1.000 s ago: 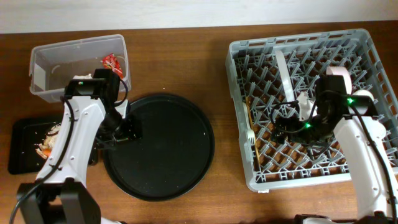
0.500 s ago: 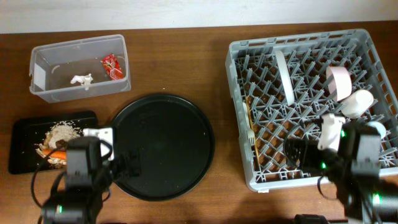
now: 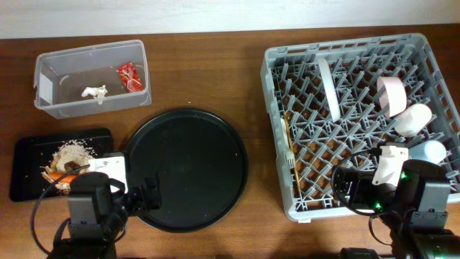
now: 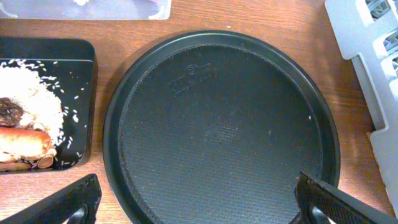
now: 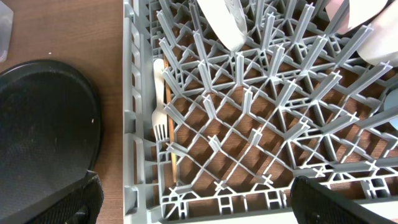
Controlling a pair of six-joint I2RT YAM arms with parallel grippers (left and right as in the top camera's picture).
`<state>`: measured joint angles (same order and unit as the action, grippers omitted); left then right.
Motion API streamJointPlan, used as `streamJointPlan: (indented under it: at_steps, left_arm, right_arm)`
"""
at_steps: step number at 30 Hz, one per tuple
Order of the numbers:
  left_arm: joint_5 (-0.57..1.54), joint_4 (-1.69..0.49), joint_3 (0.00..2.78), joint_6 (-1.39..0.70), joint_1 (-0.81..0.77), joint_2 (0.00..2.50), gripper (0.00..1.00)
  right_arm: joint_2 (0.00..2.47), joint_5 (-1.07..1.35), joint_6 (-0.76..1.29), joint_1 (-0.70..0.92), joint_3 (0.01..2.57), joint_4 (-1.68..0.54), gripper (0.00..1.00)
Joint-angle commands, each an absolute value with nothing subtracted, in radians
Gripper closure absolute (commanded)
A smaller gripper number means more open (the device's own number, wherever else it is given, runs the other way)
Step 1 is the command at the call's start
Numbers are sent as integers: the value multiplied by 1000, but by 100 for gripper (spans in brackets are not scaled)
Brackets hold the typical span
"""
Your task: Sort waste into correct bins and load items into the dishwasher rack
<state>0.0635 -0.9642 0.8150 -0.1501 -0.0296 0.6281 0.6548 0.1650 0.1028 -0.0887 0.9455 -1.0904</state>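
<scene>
While left tool [image 4: 199, 204] gapes wide, empty, over textured round black tray [image 4: 217, 124], right tool [image 5: 199, 200] likewise over grey pegged rack [image 5: 132, 93]; white fork [image 5: 158, 99], wooden stick [image 5: 172, 163] lie inside; red wrapper [image 3: 130, 77] in clear tub [image 3: 50, 108].

A large round black tray [image 4: 221, 124] is lying flat on the brown wooden table [image 4: 249, 15], spreading just ahead of the left fingers [image 4: 74, 196].

The table [image 3: 215, 79] was brown wood with visible grain and a low sheen. The round tray [image 4: 224, 130] was matt black, finely textured in the middle and smooth at the rim. The rack [image 5: 130, 93] was dull grey moulded plastic. The tub [image 3: 43, 86] was clear glossy plastic, the wrapper [image 3: 129, 76] shiny red, and the paper scrap [image 3: 92, 92] crumpled. The fork [image 5: 160, 99] looked smooth and white, the stick [image 5: 170, 124] bare pale wood.
</scene>
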Motion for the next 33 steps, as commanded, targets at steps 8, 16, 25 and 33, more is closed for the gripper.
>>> streamJointPlan:
  at_steps: [8,16,25,33]
  left_arm:
    - [67,-966,804,-144,-26,625,1]
    - [67,-966,804,-144,-26,625,1]
    - [67,-966,804,-144,-26,625,1]
    - [67,-966,804,-144,-26,625,1]
  right_arm:
    - [615,90,100,-38,930,-1071,1]
    - [330,101,60,39,641,-743,1]
    - [12,72,59,91,219,-239,2]
    - [3,7,32,91,6,117,1]
